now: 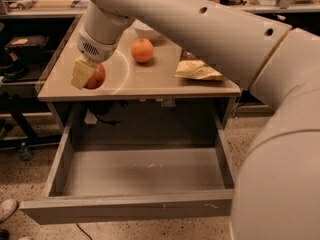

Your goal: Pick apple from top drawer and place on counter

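My gripper (pixel 89 75) hangs from the big white arm over the front left part of the tan counter (pixel 150 79). Its yellowish fingers (pixel 81 73) are shut on the red apple (pixel 96 77), which is held just above the counter surface. The top drawer (pixel 135 176) stands pulled open below the counter, with a bare grey floor and its flat front panel toward the camera.
An orange (pixel 142 50) sits on the counter to the right of the apple. A yellowish snack bag (pixel 197 70) lies at the counter's right side and a white bowl (pixel 146 32) stands at the back. Cluttered workbenches stand behind. A shoe (pixel 7 210) shows at lower left.
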Tool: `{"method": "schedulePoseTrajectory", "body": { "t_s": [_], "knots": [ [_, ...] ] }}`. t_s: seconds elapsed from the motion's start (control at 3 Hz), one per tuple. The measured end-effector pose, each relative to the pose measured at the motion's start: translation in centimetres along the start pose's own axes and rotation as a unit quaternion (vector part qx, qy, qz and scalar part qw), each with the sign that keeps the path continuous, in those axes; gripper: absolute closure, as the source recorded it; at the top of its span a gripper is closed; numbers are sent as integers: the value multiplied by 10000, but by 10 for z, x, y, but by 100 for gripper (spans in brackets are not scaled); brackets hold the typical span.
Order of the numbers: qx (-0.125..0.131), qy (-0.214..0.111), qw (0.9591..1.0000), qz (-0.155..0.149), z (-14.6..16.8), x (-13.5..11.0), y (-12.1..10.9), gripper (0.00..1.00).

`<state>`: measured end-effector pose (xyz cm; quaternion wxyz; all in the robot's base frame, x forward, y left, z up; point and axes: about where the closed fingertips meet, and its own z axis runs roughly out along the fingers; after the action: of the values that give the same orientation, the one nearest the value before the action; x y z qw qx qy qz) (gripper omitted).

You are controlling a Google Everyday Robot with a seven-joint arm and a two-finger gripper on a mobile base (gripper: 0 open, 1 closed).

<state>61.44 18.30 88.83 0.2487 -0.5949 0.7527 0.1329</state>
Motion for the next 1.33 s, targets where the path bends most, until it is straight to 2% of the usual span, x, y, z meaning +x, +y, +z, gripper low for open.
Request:
{"method": "schedulePoseTrajectory", "body": {
  "t_s": [0.67,1.0,1.33],
  "knots": [
    [-95,-61,9998,132,20,0,-62,100],
    [-236,-147,9994,220,42,1,-81,100],
    [-473,-309,9981,228,72,-4,-85,100]
  ]
}}
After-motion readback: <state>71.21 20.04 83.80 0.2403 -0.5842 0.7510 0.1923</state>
